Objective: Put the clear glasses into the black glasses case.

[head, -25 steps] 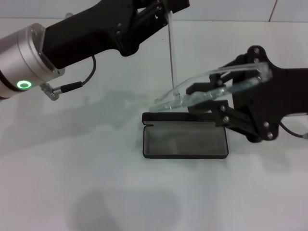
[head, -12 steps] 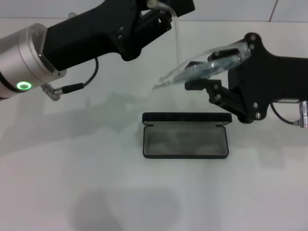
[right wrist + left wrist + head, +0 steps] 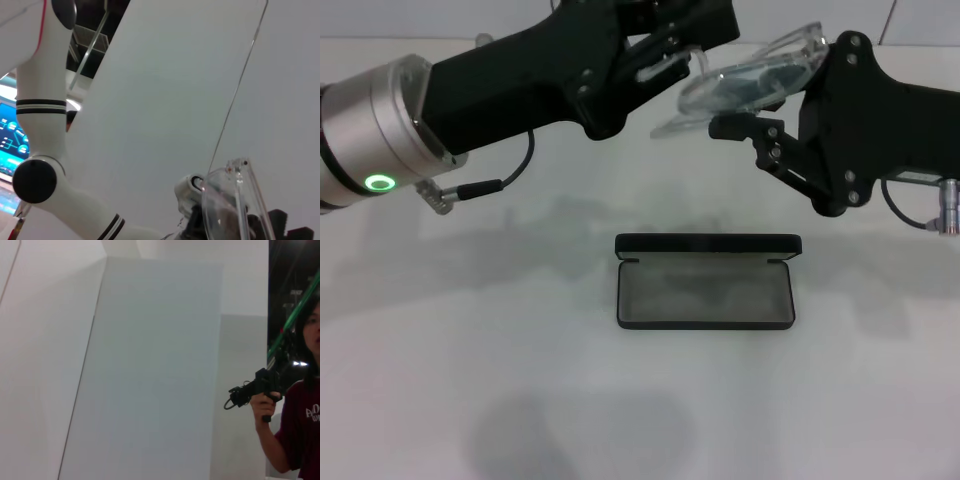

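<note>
Black glasses case [image 3: 706,281] open (clear glasses [image 3: 745,78] aloft).

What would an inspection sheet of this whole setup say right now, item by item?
Surface: white table, bare apart from the case.
Job's things: black glasses case lies open on the table, lid up, grey lining showing, nothing inside; clear glasses held in the air above and behind it.
Clutter: nothing seen.
Grippers: right tool shut on the glasses' front; left tool beside it at one temple arm, grip unclear.
Cables: a black cable with a metal plug on the left arm; another plug at the right arm.
Surroundings: white wall panels; a person holding a black handheld device; a white robot arm.
</note>
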Controlling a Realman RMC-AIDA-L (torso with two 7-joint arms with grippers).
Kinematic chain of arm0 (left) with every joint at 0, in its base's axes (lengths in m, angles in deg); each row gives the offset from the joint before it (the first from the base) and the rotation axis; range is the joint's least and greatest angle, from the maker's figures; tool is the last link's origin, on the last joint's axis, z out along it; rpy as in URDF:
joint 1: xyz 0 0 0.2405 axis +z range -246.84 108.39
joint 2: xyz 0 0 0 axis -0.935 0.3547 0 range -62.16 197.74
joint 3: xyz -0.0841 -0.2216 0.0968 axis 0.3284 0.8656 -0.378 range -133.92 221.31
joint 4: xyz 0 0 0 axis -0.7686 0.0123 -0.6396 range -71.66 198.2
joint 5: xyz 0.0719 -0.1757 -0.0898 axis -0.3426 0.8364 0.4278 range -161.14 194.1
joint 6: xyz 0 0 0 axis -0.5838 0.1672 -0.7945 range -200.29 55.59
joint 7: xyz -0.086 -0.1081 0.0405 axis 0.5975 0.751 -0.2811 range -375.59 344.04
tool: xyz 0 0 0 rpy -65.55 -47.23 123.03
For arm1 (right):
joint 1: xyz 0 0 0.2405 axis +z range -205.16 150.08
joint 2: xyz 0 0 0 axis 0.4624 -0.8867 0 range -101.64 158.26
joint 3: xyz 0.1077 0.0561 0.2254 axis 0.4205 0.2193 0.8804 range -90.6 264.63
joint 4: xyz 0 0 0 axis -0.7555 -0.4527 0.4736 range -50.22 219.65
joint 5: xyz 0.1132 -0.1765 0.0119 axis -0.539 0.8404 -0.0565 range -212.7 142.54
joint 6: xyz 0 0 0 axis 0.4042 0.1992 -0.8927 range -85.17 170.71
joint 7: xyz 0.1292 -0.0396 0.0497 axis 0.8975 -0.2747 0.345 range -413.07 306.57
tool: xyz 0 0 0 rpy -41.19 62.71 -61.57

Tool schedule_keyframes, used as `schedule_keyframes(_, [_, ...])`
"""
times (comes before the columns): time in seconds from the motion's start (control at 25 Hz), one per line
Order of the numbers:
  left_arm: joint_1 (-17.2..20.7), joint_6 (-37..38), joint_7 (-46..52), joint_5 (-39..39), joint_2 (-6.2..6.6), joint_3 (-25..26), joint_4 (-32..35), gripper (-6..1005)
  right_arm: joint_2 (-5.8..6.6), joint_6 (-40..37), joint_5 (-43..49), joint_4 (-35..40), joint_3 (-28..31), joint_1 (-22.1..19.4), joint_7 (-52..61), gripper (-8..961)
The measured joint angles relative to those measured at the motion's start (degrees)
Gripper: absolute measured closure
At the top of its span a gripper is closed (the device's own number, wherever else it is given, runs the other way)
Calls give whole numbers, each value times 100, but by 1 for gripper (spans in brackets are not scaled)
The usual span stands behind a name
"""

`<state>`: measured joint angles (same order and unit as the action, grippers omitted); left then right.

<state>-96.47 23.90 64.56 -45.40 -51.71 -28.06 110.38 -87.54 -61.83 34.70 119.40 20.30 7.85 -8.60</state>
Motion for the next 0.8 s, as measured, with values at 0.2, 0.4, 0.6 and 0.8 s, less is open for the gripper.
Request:
schedule_keyframes(0.2, [-18, 0, 0, -1, -3, -43, -1, 811, 9, 25, -35, -59, 0, 29, 0, 841])
schedule_keyframes(0.4, [-36, 3, -4, 0, -9, -82, -1, 811, 6, 63, -35, -59, 0, 29, 0, 840])
schedule_keyframes(0.6, [-35, 11, -45, 19, -11, -54, -24, 811, -2, 41, -36, -59, -35, 15, 0, 840])
schedule_keyframes(0.8, [-11, 9, -69, 16, 4, 88, -27, 810, -5, -36, -36, -64, -71, -6, 6, 840])
